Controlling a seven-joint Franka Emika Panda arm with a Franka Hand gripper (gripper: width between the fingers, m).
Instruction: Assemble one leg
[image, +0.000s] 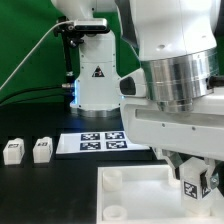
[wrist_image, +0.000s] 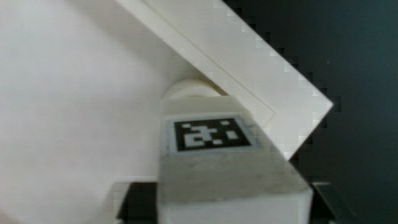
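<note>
The Panda arm (image: 175, 70) fills the right half of the exterior view, its wrist hanging over the white tabletop (image: 140, 195) in the lower right. The gripper (image: 196, 185) is clamped on the leg (wrist_image: 210, 150). In the wrist view the tagged post sits between the two dark fingers (wrist_image: 135, 203), and its far end points at the round corner socket (wrist_image: 199, 90) beside the tabletop's rim.

Step in hand, as judged: screwing the leg into that socket. How far the end is already in it cannot be told. The next move calls for opening the gripper, turning it back and gripping the post again to screw it further.

All parts lie on a black table (image: 40, 185). The marker board (image: 100, 142) is at centre, with a spare leg (image: 14, 150) and a second spare leg (image: 42, 150) at the exterior view's left. A green backdrop (image: 30, 40) closes the upper left.
</note>
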